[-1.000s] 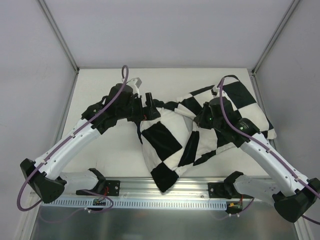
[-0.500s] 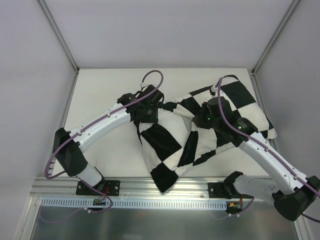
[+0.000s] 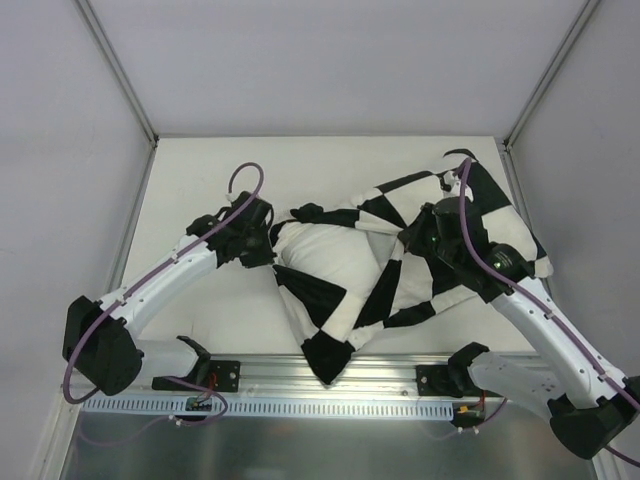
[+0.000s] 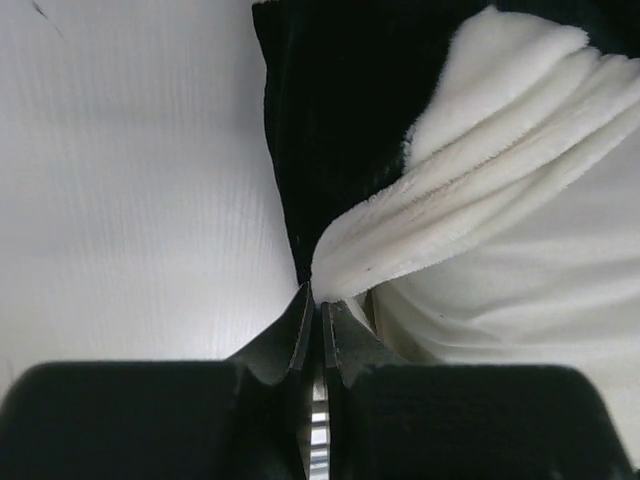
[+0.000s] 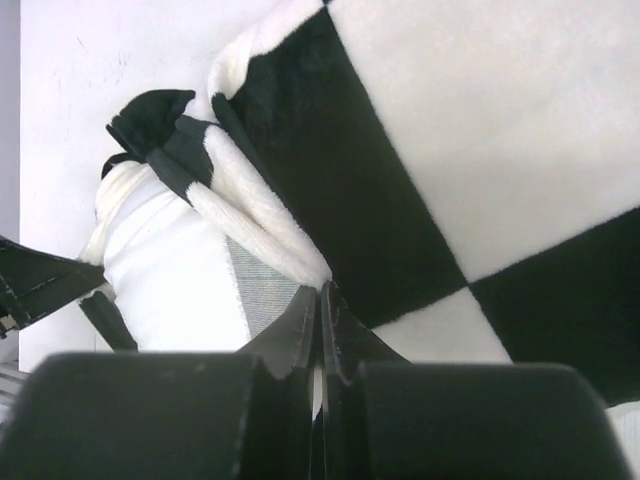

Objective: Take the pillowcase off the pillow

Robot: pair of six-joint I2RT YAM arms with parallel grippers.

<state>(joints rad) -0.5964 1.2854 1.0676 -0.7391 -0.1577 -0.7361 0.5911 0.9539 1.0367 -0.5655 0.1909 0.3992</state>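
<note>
The black-and-white checkered pillowcase (image 3: 318,300) lies crumpled across the white table, from the middle to the right side. The plain white pillow (image 3: 335,255) bulges out of its open left end. My left gripper (image 3: 270,248) is shut on the pillowcase's edge at that opening; in the left wrist view the fluffy pillowcase (image 4: 470,190) bunches into the left gripper (image 4: 318,300). My right gripper (image 3: 408,243) is shut on a pillowcase fold further right. In the right wrist view the right gripper (image 5: 320,292) pinches the pillowcase (image 5: 330,190) beside the pillow (image 5: 170,270).
The bare white table (image 3: 200,180) stretches to the left and to the back. An aluminium rail (image 3: 330,385) with both arm bases runs along the near edge. Grey walls and metal frame posts (image 3: 120,75) close in the sides and back.
My left gripper closed on the pillowcase's edge and drew back to the left and nearer. The checkered cloth slid off and more white pillow shows. My right gripper stayed shut, nearly in place.
</note>
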